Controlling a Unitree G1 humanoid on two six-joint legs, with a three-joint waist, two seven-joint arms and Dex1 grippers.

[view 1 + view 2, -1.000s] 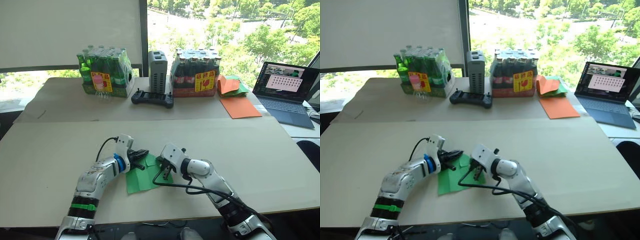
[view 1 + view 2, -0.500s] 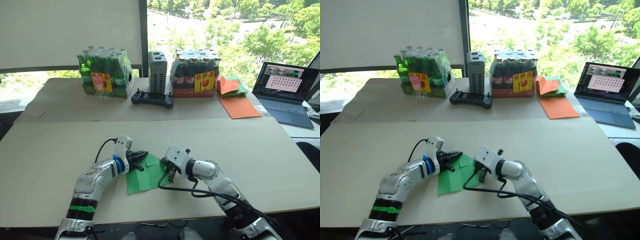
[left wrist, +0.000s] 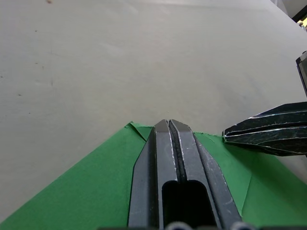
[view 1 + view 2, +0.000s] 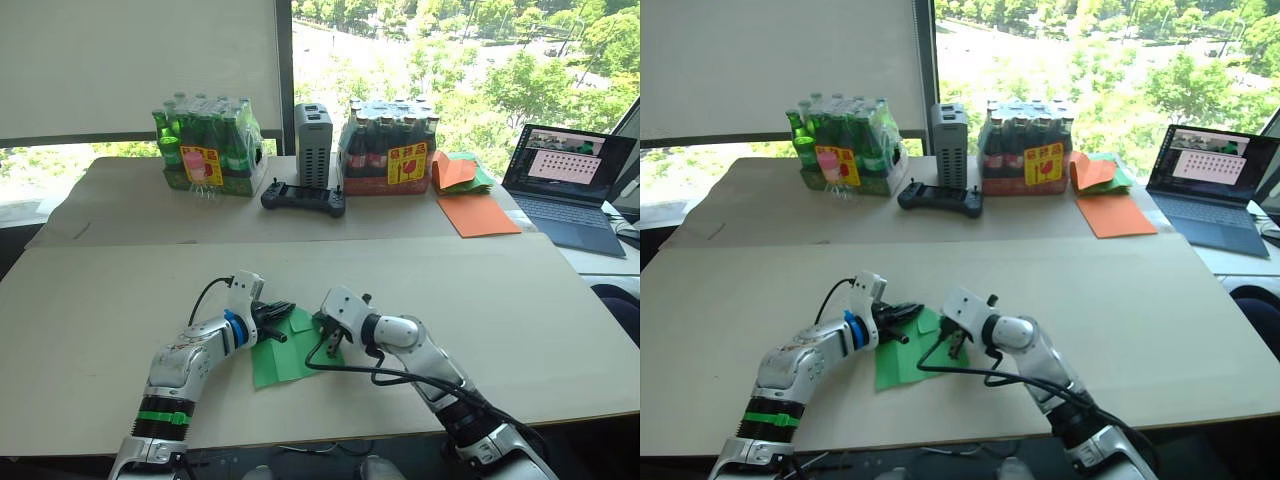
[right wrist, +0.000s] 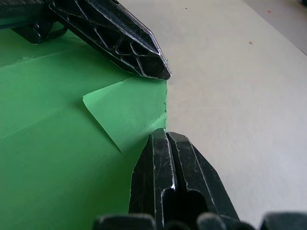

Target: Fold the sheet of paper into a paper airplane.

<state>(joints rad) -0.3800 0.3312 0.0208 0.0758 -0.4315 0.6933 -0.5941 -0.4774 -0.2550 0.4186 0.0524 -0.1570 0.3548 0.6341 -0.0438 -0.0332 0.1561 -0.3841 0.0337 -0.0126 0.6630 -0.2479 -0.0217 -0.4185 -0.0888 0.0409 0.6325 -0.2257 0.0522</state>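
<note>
The left pincer (image 4: 283, 308) lies low in the lower middle of the left eye view, its two black fingers pressed together with nothing between them, their tips resting on the far corner of the sheet of paper (image 4: 285, 358). The right pincer (image 4: 332, 343) sits just beside it, a little right of centre, fingers likewise pressed together and empty, tips down at the sheet's right edge (image 5: 165, 103). In the right wrist view a small corner flap (image 5: 127, 112) is folded over onto the green surface, and the left pincer's tip (image 5: 148, 62) lies touching the sheet just beyond that flap. The two pincers are near each other but apart.

The sheet lies flat on the near counter (image 4: 500, 300), a pale board, with one corner pointing away from the robot and crease lines across it. Around the sheet the board has open room on every side; its front edge runs across the bottom of the frame.

On the far counter (image 4: 120, 200), upper left of the frame, a shrink-wrapped pack holds green bottles (image 4: 208, 145); upper centre, a second wrapped pack holds dark bottles (image 4: 390, 148). Between the packs stands a grey box-shaped device (image 4: 313, 130), with a black handheld controller (image 4: 304, 198) in front of it. To the right lie a mixed orange-and-green paper pile (image 4: 458, 170) and flat orange sheets (image 4: 480, 212). An open laptop (image 4: 570, 190) stands at the upper right edge.
</note>
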